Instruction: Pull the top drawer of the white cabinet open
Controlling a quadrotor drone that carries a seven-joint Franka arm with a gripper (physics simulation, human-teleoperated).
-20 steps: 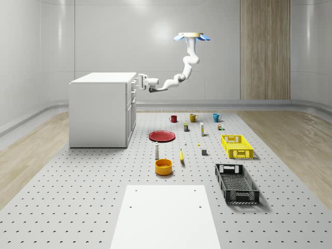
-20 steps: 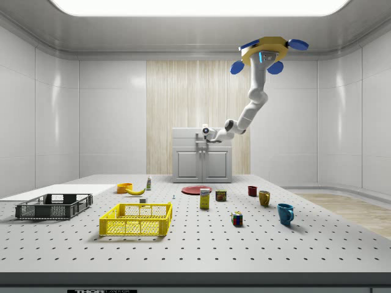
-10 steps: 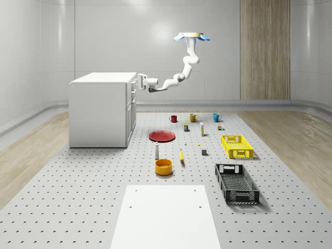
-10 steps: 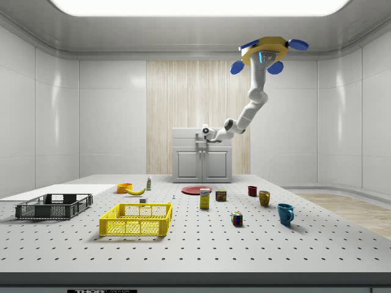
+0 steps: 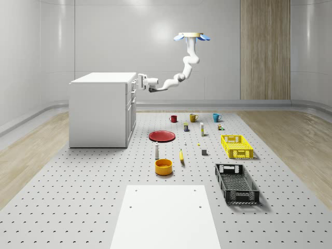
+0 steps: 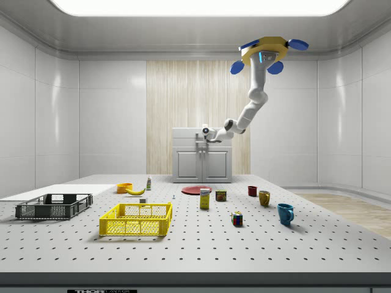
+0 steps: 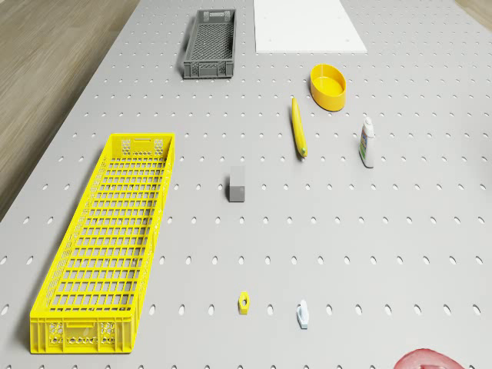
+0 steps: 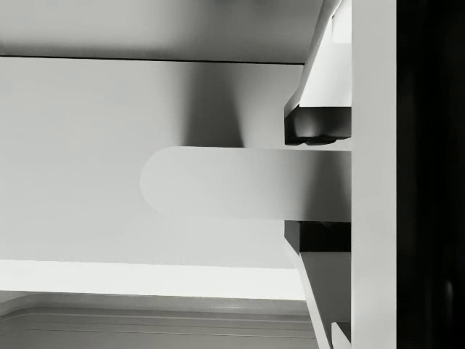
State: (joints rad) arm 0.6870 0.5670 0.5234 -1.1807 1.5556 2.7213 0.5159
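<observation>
The white cabinet (image 5: 98,111) stands on the perforated table at the whole-scene view's left, its front facing right. The drone (image 5: 192,36) hovers high above the table, to the right of the cabinet. Its arm bends down and left to the top drawer (image 5: 133,83). My gripper (image 5: 138,81) is at that drawer's front. In the wrist view the flat white handle (image 8: 232,183) lies between my two dark fingers (image 8: 312,125), which press on it from both sides; my gripper (image 8: 316,183) is shut on it. The side view shows the gripper (image 6: 200,135) against the cabinet (image 6: 203,162).
On the table right of the cabinet lie a red plate (image 5: 162,136), three mugs, a bottle, a banana (image 5: 181,156) and an orange bowl (image 5: 163,166). A yellow crate (image 5: 236,146) and a black crate (image 5: 236,182) stand further right. A white sheet (image 5: 166,218) covers the front.
</observation>
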